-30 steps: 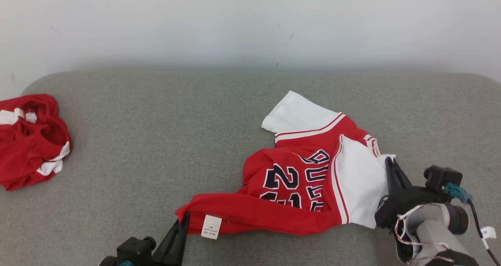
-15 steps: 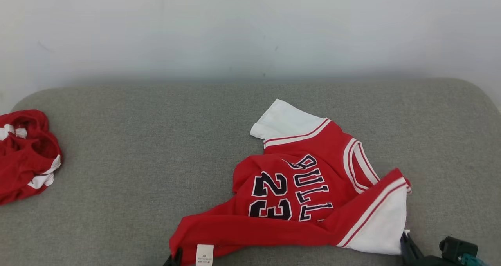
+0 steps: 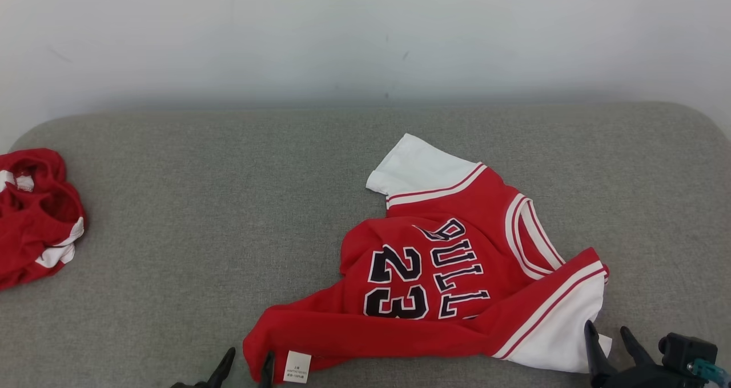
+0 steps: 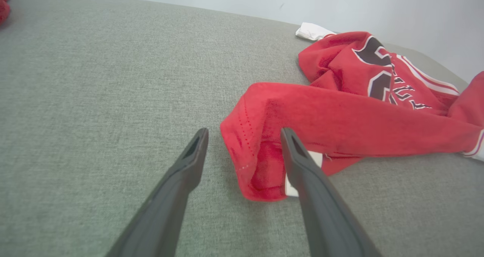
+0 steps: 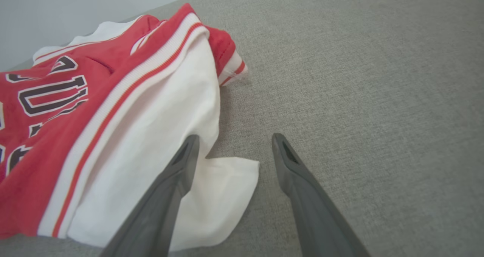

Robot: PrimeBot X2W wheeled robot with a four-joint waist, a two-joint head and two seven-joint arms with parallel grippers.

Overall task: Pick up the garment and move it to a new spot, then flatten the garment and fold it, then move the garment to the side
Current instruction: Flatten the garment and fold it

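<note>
A red jersey (image 3: 445,274) with white sleeves and dark "BULLS 23" lettering lies rumpled on the grey cushioned surface (image 3: 228,216), right of centre. Its red hem corner (image 4: 257,154) with a white label sits between and just beyond the fingers of my left gripper (image 3: 246,359), which stands open (image 4: 244,134). My right gripper (image 3: 608,334) is open at the jersey's white sleeve; a flap of that sleeve (image 5: 223,185) lies on the surface between its fingers (image 5: 232,139). Nothing is held by either gripper.
A second red and white garment (image 3: 34,216) lies bunched at the far left edge of the surface. A pale wall (image 3: 365,34) rises behind the cushion. Open grey surface lies between the two garments and to the right of the jersey.
Both grippers were shut on the jersey a second ago and have let go, now standing open. The jersey has been drawn toward me and spread wider, showing the "23". The camera shifted.
</note>
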